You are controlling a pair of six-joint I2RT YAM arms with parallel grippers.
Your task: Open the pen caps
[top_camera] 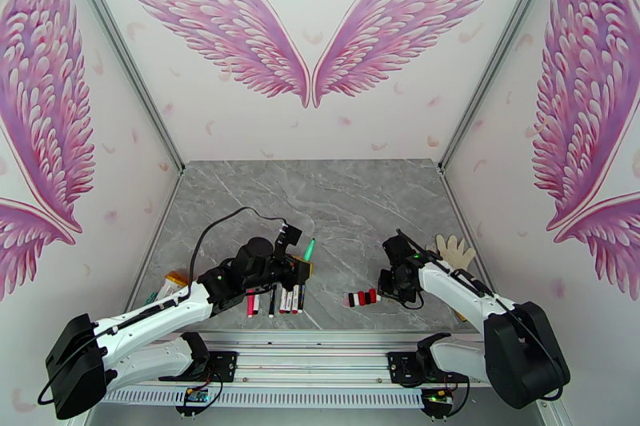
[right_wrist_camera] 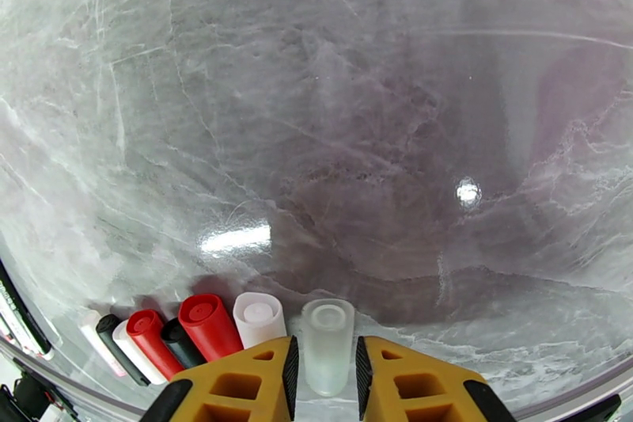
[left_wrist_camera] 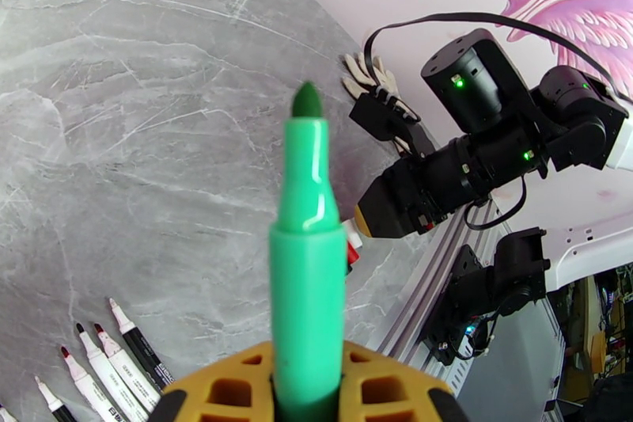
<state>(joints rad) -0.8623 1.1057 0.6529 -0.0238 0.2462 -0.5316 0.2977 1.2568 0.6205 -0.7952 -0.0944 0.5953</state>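
My left tool (left_wrist_camera: 307, 388) pinches the green pen (left_wrist_camera: 307, 257), tip bare. My right tool (right_wrist_camera: 326, 376) is slightly spread around a clear cap (right_wrist_camera: 327, 336), likely parking it right of the cap row (right_wrist_camera: 206, 325).

Seven pen caps (right_wrist_camera: 207, 325) in a row at lower centre-right, two red, two black, two white, one clear, one green pen (left_wrist_camera: 307, 257) at centre, six uncapped pens (left_wrist_camera: 119, 376) lower left, one white glove (top_camera: 456, 250)
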